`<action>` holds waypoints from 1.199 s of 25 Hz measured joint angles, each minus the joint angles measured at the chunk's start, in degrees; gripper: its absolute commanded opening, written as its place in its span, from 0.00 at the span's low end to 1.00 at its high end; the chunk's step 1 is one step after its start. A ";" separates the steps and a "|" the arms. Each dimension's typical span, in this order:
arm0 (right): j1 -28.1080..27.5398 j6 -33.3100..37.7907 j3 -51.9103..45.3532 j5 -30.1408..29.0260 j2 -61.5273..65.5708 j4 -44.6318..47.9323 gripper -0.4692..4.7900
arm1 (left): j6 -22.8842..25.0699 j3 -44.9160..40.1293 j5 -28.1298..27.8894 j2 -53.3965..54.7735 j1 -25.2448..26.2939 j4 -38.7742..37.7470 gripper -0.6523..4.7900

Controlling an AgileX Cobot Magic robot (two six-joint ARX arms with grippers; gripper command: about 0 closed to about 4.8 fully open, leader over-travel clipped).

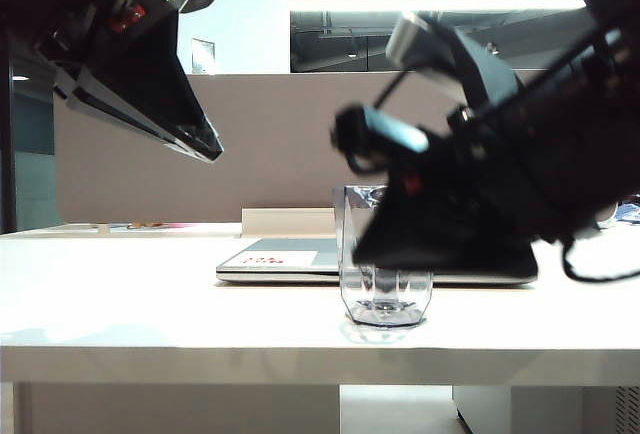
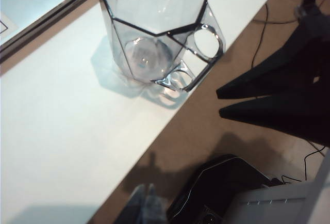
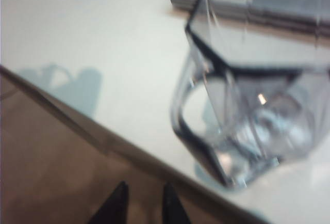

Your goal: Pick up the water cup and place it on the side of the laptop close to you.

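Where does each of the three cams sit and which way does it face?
Exterior: low at the table's front edge, level, facing the water cup and laptop; both arms show, left gripper raised, right gripper by the cup.
Left wrist: above, looking down on the cup; the right gripper's fingers show.
Right wrist: angled down at the cup; right gripper tips.
Shared: cup, table.

No readable text anywhere.
The sticker [image 1: 276,254] on the laptop [image 1: 300,266] bears red print, too small and blurred to read.
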 measured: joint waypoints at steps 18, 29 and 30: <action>-10.97 -13.16 -0.02 -14.49 0.00 -7.30 0.51 | 5.62 0.00 -4.83 -0.09 0.09 -7.02 0.11; -13.97 -16.68 -0.02 -18.05 0.00 -2.45 0.51 | 5.75 0.00 -4.90 -0.09 0.11 -7.04 0.11; -14.03 -16.68 -0.02 -17.86 0.00 -1.97 0.51 | 5.75 0.00 -4.90 -0.09 0.11 -7.13 0.11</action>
